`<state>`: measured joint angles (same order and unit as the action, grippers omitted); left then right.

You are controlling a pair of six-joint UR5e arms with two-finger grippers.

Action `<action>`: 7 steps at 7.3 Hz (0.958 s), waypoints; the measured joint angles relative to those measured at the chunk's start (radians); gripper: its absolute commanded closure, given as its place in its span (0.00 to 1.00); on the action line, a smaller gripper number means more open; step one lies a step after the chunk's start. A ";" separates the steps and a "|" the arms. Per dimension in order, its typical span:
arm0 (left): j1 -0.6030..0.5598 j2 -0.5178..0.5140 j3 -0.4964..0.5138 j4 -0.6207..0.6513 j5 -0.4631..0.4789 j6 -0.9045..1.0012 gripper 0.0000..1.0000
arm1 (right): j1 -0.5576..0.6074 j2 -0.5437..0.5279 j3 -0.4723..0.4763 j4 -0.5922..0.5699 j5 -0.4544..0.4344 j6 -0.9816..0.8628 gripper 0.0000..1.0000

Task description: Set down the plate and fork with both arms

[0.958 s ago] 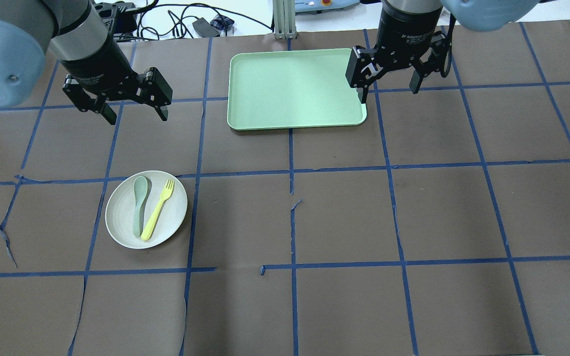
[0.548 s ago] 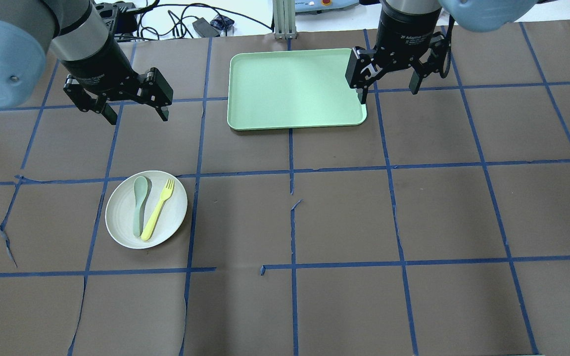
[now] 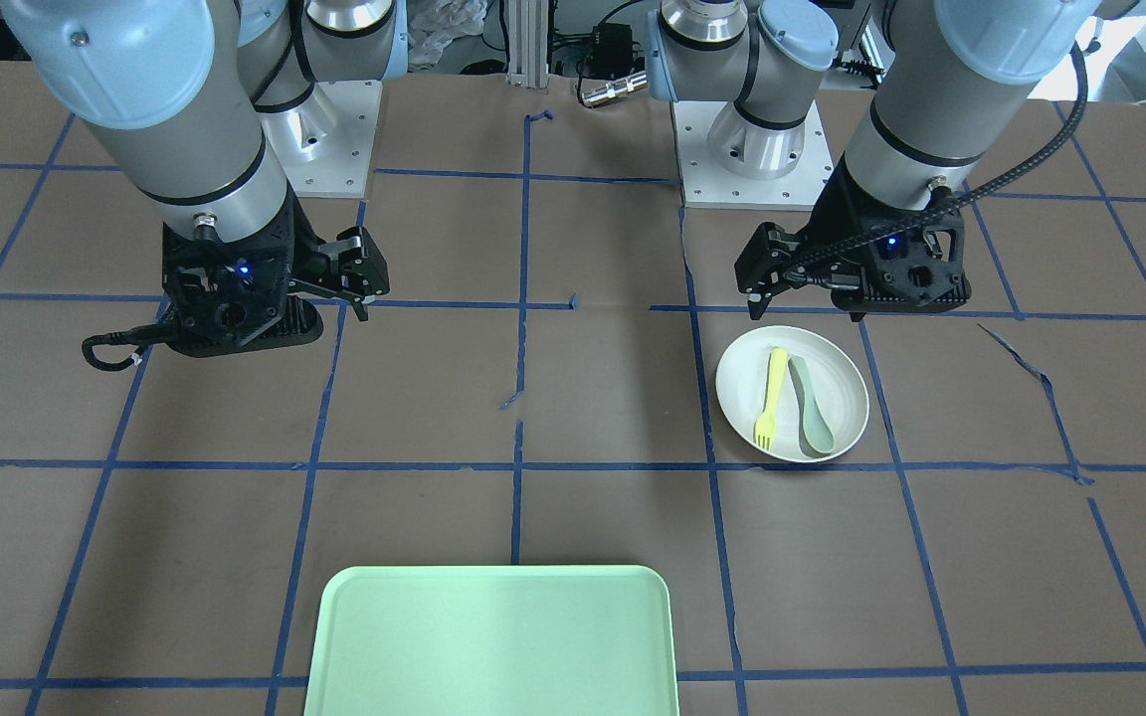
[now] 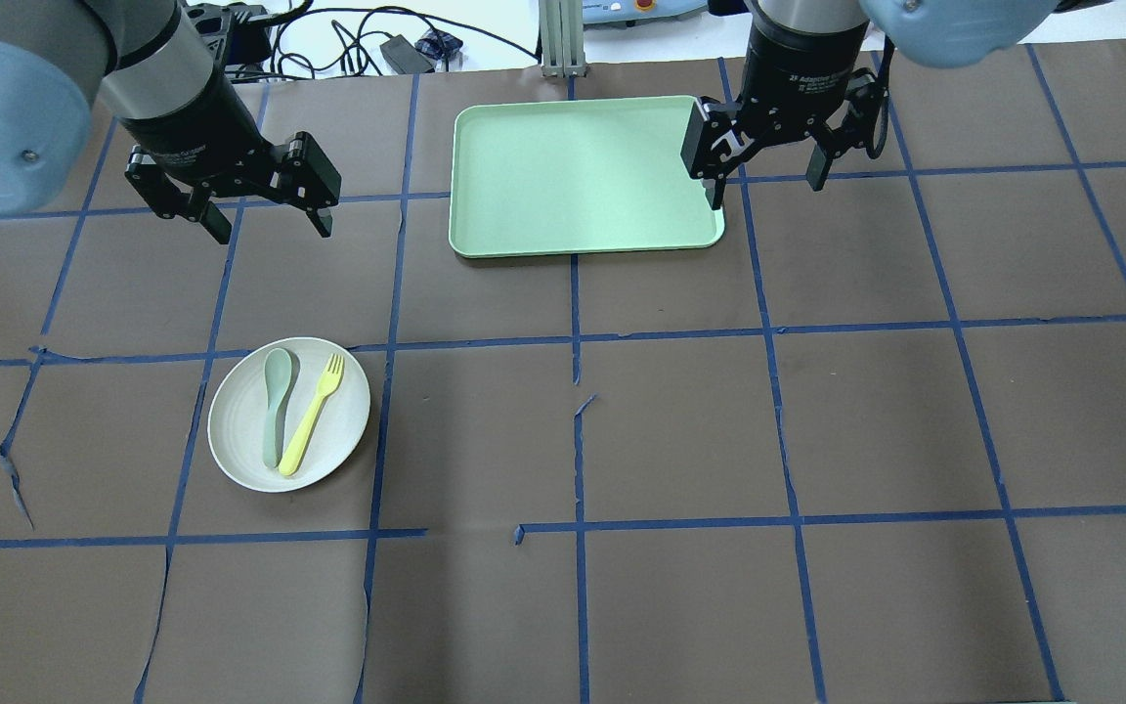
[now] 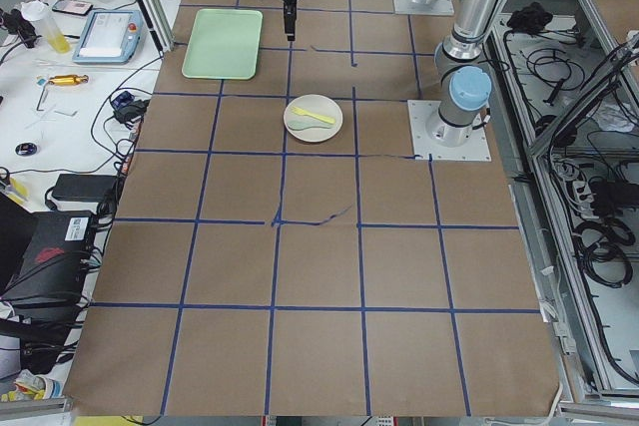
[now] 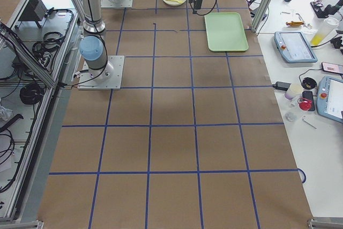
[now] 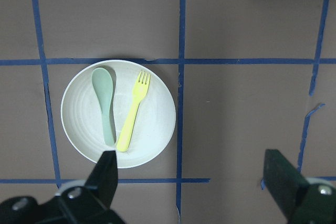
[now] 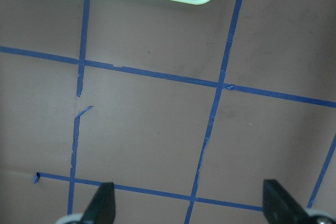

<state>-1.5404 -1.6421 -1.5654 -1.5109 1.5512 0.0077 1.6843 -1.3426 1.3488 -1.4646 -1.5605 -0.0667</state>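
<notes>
The off-white plate (image 4: 340, 416) lies on the left half of the table. It also shows in the front view (image 3: 742, 383) and the left wrist view (image 7: 155, 114). On it lie the pale-yellow fork (image 4: 311, 416) and a grey-green spoon (image 4: 275, 406), side by side. My left gripper (image 4: 272, 233) is open and empty, high above the table, on the far side of the plate. My right gripper (image 4: 764, 191) is open and empty, raised near the right edge of the mint-green tray (image 4: 573, 176).
The tray holds nothing and lies at the far middle of the table. Brown paper with blue tape lines covers the table, torn in places (image 4: 583, 403). Cables and devices lie beyond the far edge (image 4: 358, 44).
Both grippers have stayed almost still. The plate, fork, spoon and tray have not moved.
</notes>
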 measured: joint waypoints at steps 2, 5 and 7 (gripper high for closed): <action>0.000 0.001 -0.001 0.001 -0.001 -0.001 0.00 | 0.000 0.000 0.005 -0.001 0.000 -0.001 0.00; 0.013 -0.010 -0.002 0.001 0.009 -0.012 0.00 | 0.000 0.000 0.007 -0.001 0.006 0.000 0.00; 0.038 -0.014 -0.003 0.001 0.038 -0.007 0.00 | 0.000 0.000 0.010 -0.003 0.009 0.000 0.00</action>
<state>-1.5027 -1.6560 -1.5681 -1.5097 1.5894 0.0007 1.6843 -1.3422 1.3591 -1.4676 -1.5514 -0.0671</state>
